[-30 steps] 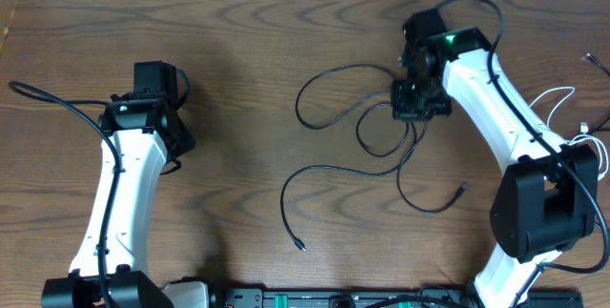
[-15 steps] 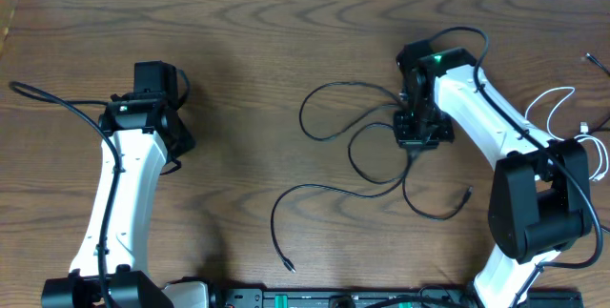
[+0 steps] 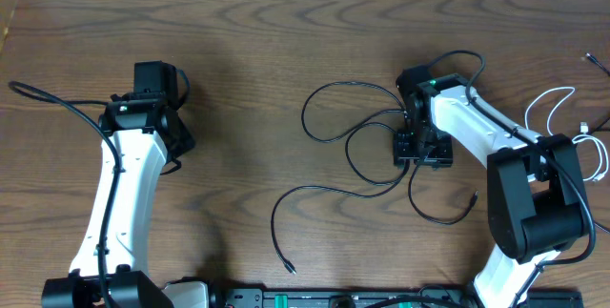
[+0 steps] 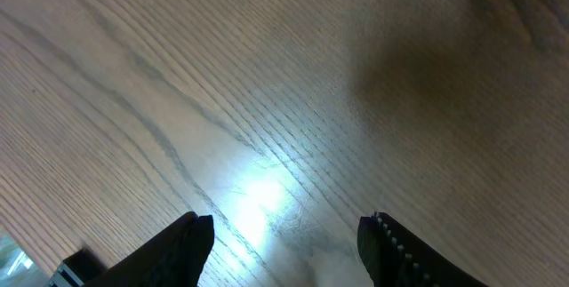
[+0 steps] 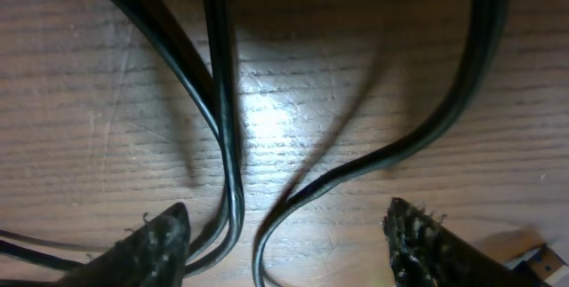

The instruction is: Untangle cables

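- Thin black cables point(image 3: 319, 187) sprawl in loose, crossing loops on the brown wooden table point(image 3: 238, 41), right of centre.
- A thin white cable point(image 3: 562, 98) curls well apart, at the table's right edge.
- My right gripper point(image 3: 422, 148) hangs low over the tangle, fingers spread wide. In the wrist view three black strands run between the tips, none pinched.
- My left gripper point(image 4: 284, 238) hovers far off to the left, fingers apart over bare wood.
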Action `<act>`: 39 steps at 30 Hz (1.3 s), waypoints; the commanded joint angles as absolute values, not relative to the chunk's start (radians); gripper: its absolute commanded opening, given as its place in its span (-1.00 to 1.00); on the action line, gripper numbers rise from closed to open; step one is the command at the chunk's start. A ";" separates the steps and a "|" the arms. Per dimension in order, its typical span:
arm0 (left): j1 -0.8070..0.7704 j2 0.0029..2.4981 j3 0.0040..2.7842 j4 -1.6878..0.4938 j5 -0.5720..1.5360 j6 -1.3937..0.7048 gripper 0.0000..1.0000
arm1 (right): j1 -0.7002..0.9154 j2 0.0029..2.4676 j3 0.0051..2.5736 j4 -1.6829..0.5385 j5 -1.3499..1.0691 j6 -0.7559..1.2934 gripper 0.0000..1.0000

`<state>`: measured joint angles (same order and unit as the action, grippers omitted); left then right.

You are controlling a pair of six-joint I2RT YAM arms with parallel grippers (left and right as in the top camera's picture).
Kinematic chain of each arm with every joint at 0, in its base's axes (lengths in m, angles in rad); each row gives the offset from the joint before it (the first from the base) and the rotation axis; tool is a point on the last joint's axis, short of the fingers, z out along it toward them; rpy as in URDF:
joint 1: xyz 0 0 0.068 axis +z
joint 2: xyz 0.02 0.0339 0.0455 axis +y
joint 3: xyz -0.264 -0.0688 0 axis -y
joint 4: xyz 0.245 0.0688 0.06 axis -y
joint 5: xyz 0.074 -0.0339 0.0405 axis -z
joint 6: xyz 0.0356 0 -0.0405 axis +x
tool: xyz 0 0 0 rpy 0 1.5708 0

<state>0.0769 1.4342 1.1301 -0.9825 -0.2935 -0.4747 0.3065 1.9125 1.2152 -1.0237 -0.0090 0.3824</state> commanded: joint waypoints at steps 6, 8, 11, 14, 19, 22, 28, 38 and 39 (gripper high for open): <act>0.078 1.430 1.116 -0.982 -0.300 -0.485 0.15 | 0.325 1.918 1.156 -0.926 -0.056 0.446 0.53; 0.078 1.430 1.116 -0.982 -0.300 -0.485 0.16 | 0.327 1.918 1.129 -0.884 -0.056 0.460 0.50; 0.078 1.430 1.116 -0.982 -0.300 -0.485 0.15 | 0.327 1.918 1.084 -0.826 -0.056 0.468 0.49; 0.078 1.430 1.116 -0.982 -0.300 -0.485 0.15 | 0.330 1.918 1.056 -0.778 -0.058 0.479 0.38; 0.078 1.430 1.116 -0.982 -0.299 -0.485 0.15 | 0.331 1.918 1.050 -0.735 -0.059 0.479 -0.13; 0.078 1.430 1.116 -0.982 -0.296 -0.485 0.16 | 0.331 1.918 1.050 -0.699 -0.059 0.478 -0.33; 0.078 1.430 1.116 -0.982 -0.296 -0.485 0.15 | 0.331 1.918 1.050 -0.633 -0.059 0.478 -0.42; 0.078 1.430 1.116 -0.982 -0.297 -0.485 0.15 | 0.350 1.918 1.050 -0.663 -0.059 0.478 -0.98; 0.078 1.430 1.116 -0.982 -0.297 -0.485 0.16 | 0.353 1.918 1.050 -0.665 -0.059 0.478 -0.98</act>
<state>0.0769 1.4342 1.1297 -0.9806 -0.2935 -0.4751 0.3248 1.8587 1.0908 -0.6376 -0.0303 0.4713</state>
